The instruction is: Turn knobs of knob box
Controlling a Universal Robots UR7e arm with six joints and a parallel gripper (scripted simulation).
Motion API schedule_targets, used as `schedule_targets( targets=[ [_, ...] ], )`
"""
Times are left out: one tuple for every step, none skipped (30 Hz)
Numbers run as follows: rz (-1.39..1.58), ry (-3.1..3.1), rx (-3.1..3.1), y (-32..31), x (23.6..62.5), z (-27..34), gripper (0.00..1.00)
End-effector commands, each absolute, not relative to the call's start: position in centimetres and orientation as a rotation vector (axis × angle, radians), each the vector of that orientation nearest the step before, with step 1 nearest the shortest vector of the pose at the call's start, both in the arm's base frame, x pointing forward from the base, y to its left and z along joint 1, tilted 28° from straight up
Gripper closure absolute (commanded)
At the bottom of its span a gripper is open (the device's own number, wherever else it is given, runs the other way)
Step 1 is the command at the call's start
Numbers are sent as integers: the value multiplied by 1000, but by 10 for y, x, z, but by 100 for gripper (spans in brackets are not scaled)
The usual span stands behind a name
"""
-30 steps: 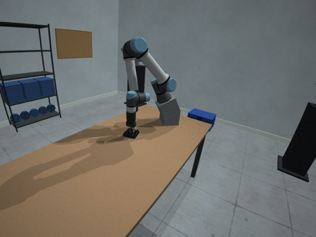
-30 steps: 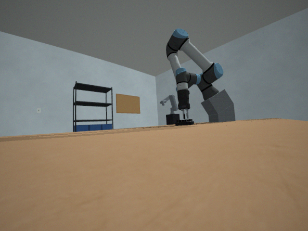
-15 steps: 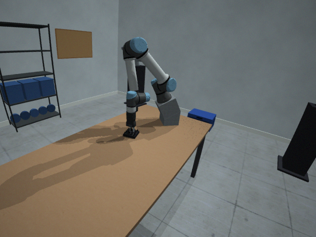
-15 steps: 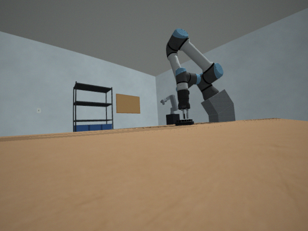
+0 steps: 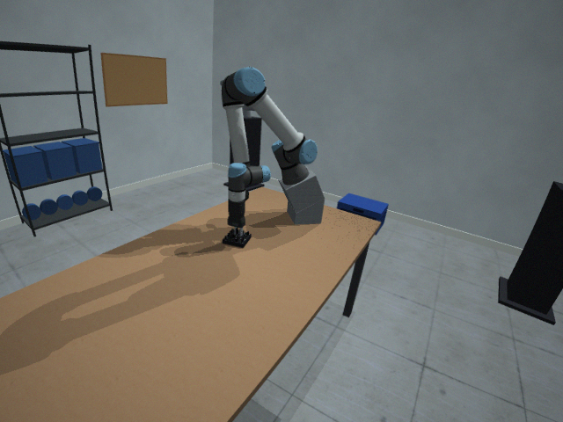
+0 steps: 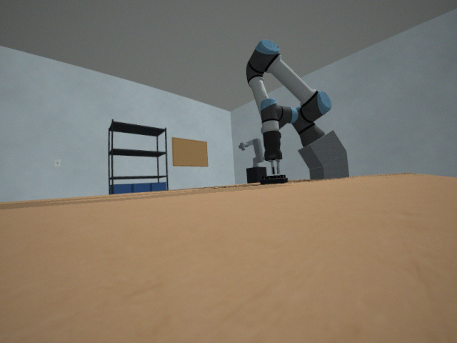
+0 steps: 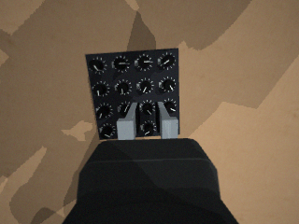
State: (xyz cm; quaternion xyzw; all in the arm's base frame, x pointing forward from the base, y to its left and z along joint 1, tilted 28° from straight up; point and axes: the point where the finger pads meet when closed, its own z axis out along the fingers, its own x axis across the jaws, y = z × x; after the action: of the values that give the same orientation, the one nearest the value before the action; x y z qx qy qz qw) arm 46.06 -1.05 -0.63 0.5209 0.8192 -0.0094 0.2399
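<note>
The half-open gripper [image 5: 238, 233] [image 6: 275, 173] [image 7: 148, 111], seemingly gripping nothing, straddles towards 6 o'clock over the square black knob box [image 5: 234, 243] [image 6: 273, 181] [image 7: 134, 75] in wrist view; neither turn is confirmable.
</note>
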Motion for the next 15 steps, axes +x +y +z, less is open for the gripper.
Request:
schedule_targets(
  targets=[
    [-25,2241,1425,-10,461,-6,54],
    [-25,2241,1425,-10,461,-6,54],
    [-25,2241,1425,-10,461,-6,54],
    [-25,2241,1425,-10,461,-6,54],
    [-25,2241,1425,-10,461,-6,54],
    [-25,2241,1425,-10,461,-6,54],
    [-25,2241,1425,-10,461,-6,54],
    [-25,2241,1425,-10,461,-6,54],
    [-25,2241,1425,-11,461,-6,54],
    [-25,2241,1425,-11,461,-6,54],
    [-25,2241,1425,-11,461,-6,54],
    [-25,2241,1425,-11,461,-7,54],
    [-25,2241,1425,-11,461,-7,54],
    [-25,2241,1425,-11,461,-7,54],
    [-25,2241,1425,-11,462,-8,54]
  ],
)
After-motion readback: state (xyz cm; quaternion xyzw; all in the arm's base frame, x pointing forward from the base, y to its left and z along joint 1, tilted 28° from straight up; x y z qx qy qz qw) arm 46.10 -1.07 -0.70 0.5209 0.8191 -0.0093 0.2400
